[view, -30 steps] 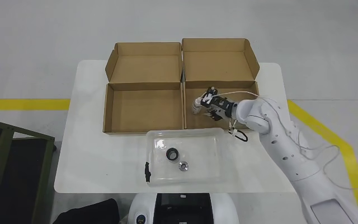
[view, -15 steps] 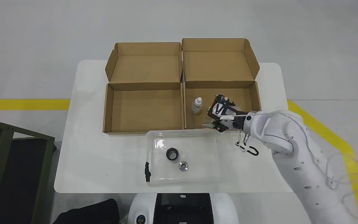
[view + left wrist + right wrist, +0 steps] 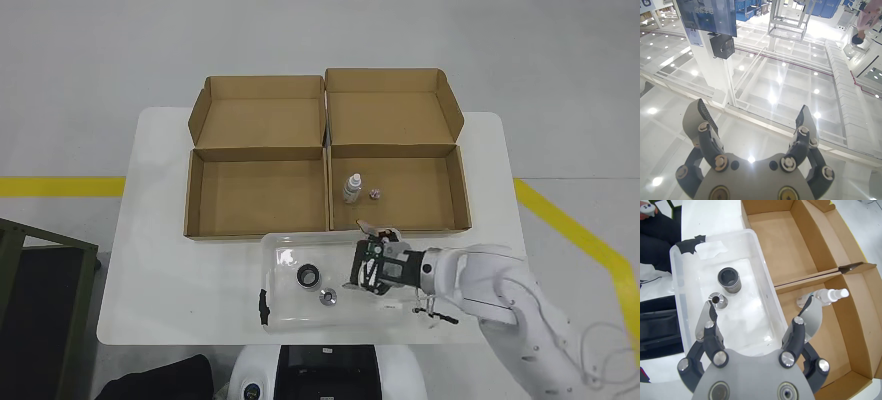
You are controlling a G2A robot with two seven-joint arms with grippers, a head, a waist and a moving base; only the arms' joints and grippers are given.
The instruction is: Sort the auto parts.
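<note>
While the right jaws hung wide apart over the clear tub point(image 3: 764, 262), holding nothing, the step in hand looked like picking the next part to sort. The small silver part point(image 3: 717, 299) sat on the tub floor right at the tip of one jaw. The dark round part point(image 3: 729, 280) stood a little farther ahead, close beside the silver one. Off past the other jaw was the right box point(image 3: 853, 306), with a small spray bottle point(image 3: 831, 294) inside it. The left box point(image 3: 783, 243) lay farther ahead. The left jaws were apart too, held nothing and pointed up at the ceiling. Next, I think, the right jaws had to slide sideways until the silver part sat between them, go down, then squeeze gently. That part looked small and smooth, so it could slip out.
</note>
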